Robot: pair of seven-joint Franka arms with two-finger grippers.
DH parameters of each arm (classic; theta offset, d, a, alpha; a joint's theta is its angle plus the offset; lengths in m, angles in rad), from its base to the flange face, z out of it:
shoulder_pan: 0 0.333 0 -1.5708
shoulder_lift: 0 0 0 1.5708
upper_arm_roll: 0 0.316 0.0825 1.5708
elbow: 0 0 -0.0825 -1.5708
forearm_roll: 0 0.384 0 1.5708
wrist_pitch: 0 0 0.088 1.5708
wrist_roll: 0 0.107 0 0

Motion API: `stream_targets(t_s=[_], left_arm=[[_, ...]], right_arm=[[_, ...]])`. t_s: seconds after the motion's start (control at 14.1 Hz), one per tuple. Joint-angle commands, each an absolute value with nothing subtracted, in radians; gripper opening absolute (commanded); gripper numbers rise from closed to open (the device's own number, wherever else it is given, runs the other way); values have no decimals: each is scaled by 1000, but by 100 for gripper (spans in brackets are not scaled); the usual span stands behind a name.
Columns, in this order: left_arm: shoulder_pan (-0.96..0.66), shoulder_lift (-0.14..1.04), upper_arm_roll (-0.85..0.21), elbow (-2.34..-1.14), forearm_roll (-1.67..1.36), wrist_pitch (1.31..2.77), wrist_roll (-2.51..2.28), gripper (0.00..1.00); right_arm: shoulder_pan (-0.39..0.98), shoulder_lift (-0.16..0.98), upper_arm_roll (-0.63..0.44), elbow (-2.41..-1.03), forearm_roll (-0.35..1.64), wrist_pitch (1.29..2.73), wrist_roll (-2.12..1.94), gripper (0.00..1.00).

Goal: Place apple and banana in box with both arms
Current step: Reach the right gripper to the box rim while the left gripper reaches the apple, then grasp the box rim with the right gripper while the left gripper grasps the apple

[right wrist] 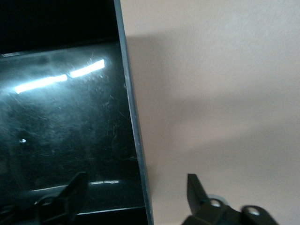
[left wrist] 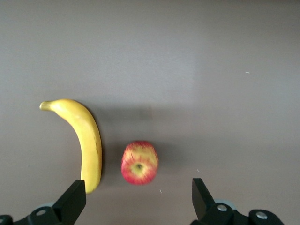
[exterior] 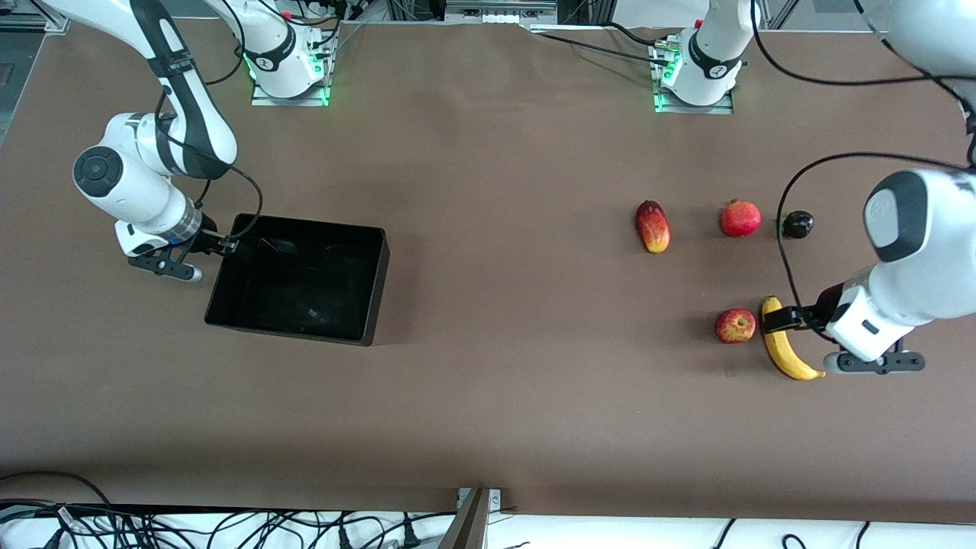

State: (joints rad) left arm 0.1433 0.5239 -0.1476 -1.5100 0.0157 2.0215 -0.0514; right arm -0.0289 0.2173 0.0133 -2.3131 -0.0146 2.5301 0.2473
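While left pincer spread over apple, banana ends visible, right pincer spread astride box wall.

Apple, small, red with yellow streaks, sitting upright on table, dimpled top facing up. Banana, long, curved, yellow, dark-tipped, lying flat just beside apple, toward left arm's end. Box, shallow glossy black tray, sitting empty, well apart from apple, toward right arm's end.
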Motion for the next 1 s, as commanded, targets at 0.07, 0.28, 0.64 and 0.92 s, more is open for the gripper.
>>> stream_targets(t_s=[0.07,0.28,0.64,0.92], left_arm=[[138,551,-141,-1609,57,2179,-66,100],[140,555,-141,-1695,55,2301,-67,100],[141,618,-141,-1720,55,2364,-69,100],[146,653,-141,-1738,57,2414,-104,100]], right_arm=[[-31,236,15,-2326,-26,2545,151,35],[-32,252,15,-2324,-25,2543,107,0],[-31,238,17,-2298,-21,2543,121,0],[-31,219,90,-2170,-21,2409,118,0]])
